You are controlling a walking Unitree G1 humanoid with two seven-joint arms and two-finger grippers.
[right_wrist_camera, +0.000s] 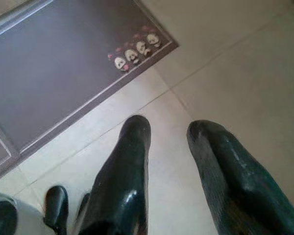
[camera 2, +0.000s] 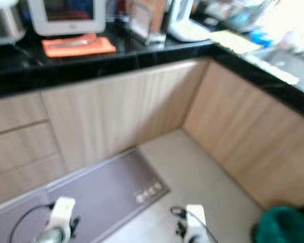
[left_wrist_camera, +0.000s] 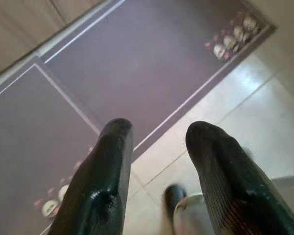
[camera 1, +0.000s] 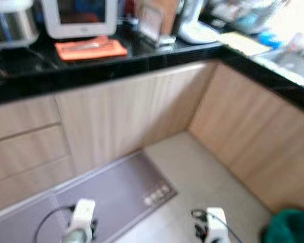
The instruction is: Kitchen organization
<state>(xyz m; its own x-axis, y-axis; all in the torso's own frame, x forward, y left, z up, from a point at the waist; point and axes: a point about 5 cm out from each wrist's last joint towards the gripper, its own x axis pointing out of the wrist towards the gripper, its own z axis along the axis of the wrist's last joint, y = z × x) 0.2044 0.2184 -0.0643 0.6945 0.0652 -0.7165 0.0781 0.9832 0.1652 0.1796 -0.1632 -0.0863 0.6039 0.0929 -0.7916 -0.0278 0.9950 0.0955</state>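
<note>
Black countertop [camera 1: 116,63] carries the items to organize, including an orange cloth [camera 1: 90,49] beneath a white appliance [camera 1: 80,17]. Left gripper [left_wrist_camera: 159,134] and right gripper [right_wrist_camera: 169,129] hang low over the floor, fingers apart and empty, judged idle during approach.

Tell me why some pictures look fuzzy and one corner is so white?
Left and right eye views: everything is softly blurred, likely camera motion, and bright light washes out the far end of the black countertop. Left wrist view: the purple mat is fairly sharp, while the left tool looms soft and glossy.
</note>
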